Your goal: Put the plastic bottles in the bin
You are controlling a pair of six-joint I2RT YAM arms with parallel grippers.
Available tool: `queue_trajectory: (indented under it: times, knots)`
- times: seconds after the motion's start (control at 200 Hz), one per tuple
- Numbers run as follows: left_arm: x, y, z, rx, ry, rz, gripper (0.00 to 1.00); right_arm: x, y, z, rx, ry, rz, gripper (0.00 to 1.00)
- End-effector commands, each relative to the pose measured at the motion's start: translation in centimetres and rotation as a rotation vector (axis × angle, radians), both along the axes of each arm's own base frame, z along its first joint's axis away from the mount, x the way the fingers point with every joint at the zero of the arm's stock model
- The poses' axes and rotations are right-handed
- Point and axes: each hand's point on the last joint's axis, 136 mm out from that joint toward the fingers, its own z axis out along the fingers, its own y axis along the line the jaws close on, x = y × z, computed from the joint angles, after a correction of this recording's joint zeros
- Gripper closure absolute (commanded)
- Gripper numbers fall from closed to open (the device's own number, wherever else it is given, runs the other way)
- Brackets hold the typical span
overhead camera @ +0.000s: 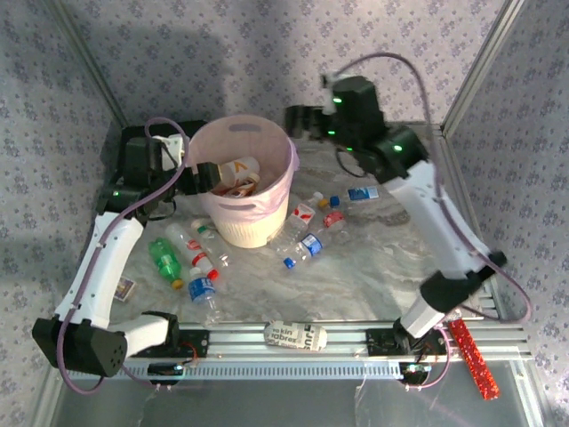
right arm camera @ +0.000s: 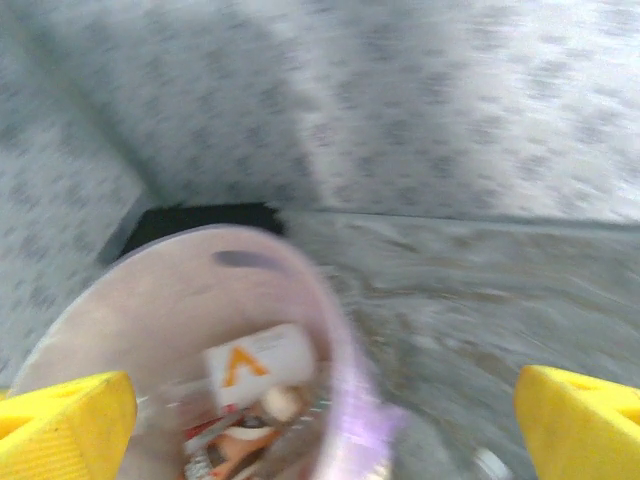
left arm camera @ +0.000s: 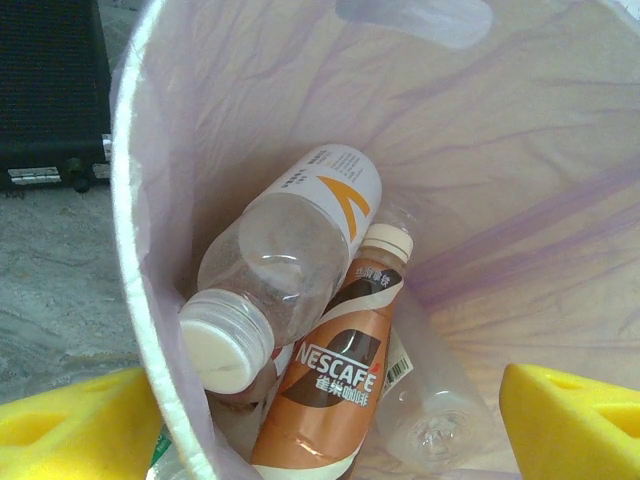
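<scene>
Over the left rim of the bin (overhead camera: 252,229), which stands left of centre on the bench (overhead camera: 382,267), we have the left gripper (overhead camera: 203,176) reaching across the mouth. The left wrist view gives what the top camera can't. Its yellow fingertips (left arm camera: 70,420) sit at the two frame edges, spread wide, with nothing clamped between them. Below them, on the bin floor, lie a clear bottle with a white cap (left arm camera: 262,285), an orange Nescafé bottle (left arm camera: 335,385) against it and another clear one (left arm camera: 430,415) beside that. The black case (left arm camera: 50,90) sits on the bench just outside the bin wall.

The right gripper (overhead camera: 300,120) hangs beyond the bin's far-right rim. The right wrist view is smeared, but we read its yellow fingertips (right arm camera: 575,420) as wide apart, nothing held. The bin mouth shows lower left there, with what looks like the white-capped bottle's orange-marked label inside.

The top view adds what lies out on the bench. A green bottle (overhead camera: 164,260) and a blue-labelled bottle (overhead camera: 203,289) are left of the bin. A cluster of red- and blue-capped bottles (overhead camera: 311,229) is right of it. The white printed packet (overhead camera: 295,336) lies on the near rail between the arm bases.
</scene>
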Motion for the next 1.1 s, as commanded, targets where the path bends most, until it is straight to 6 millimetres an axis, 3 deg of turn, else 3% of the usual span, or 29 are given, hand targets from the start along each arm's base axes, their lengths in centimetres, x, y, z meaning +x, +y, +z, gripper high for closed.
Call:
queue_trajectory:
  times: [0.0,0.085,0.13,0.265,0.38,0.47,0.49,0.59,0.88,0.899,1.094]
  knots:
    - [0.3,-1.5,0.8,-0.025,-0.029,-0.048,0.13,1.0,-7.2,-4.9,0.162,0.152,-0.283,0.01]
    - [0.5,-2.1,0.7,-0.026,-0.033,-0.060,0.13,0.2,-13.3,-9.6,0.251,0.252,-0.481,0.01]
    - [0.7,-2.3,0.6,-0.026,-0.031,-0.064,0.13,-0.2,-15.6,-11.8,0.281,0.259,-0.564,0.01]
    - [1.1,-3.1,0.1,-0.024,-0.021,-0.080,0.13,-1.3,-19.0,-17.5,0.305,0.313,-0.741,0.01]
    - [1.3,-3.8,0.0,-0.023,-0.019,-0.091,0.13,-0.4,-18.8,-20.9,0.288,0.395,-0.771,0.01]
    - [1.3,-4.1,0.0,-0.022,-0.024,-0.089,0.13,1.2,-18.1,-22.5,0.301,0.409,-0.785,0.01]
    - [1.3,-4.2,0.0,-0.023,-0.022,-0.091,0.13,1.0,-18.0,-24.2,0.290,0.441,-0.792,0.01]
    - [1.3,-4.6,-0.1,-0.023,-0.022,-0.096,0.13,2.2,-17.1,-26.7,0.303,0.482,-0.798,0.01]
    - [1.5,-5.1,-0.6,-0.018,-0.010,-0.109,0.13,3.8,-16.5,-33.0,0.247,0.602,-0.849,0.01]
    - [1.5,-5.2,-0.6,-0.018,-0.009,-0.111,0.13,4.7,-16.3,-32.3,0.265,0.586,-0.843,0.01]
    - [1.5,-5.7,-0.7,-0.017,-0.007,-0.124,0.13,5.9,-15.8,-35.7,0.260,0.649,-0.841,0.01]
